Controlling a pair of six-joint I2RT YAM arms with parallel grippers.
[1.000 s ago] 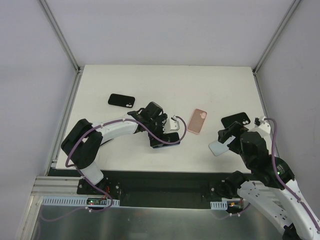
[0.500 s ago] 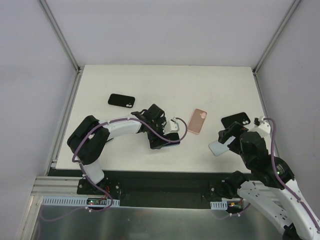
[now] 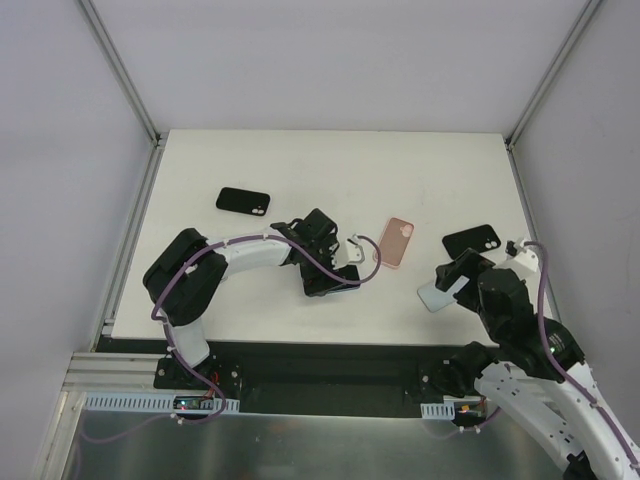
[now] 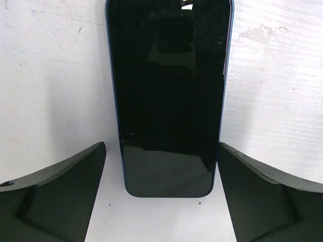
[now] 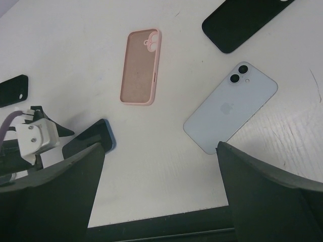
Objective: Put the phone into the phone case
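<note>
a: white table [image 3: 300,170], top view. dark-screened phone [image 4: 169,101] is lying flat, screen up, about mid-width near the front edge. left gripper [image 4: 161,146] is sitting low over the phone's near end.
b: jaws?
a: standing wide, one on each side of the phone. table is showing between the left one and the phone's edge. can't tell whether the right one is touching.
b: the case?
a: pink case [image 5: 141,67] is lying open side up, just right of that phone, apart from it.
b: right side?
a: right gripper [image 5: 160,146] is hovering above the table, jaws spread wide, gripping nothing. pale blue phone [image 5: 229,108] is lying face down just ahead of it. black case [image 5: 242,17] is lying just beyond.
</note>
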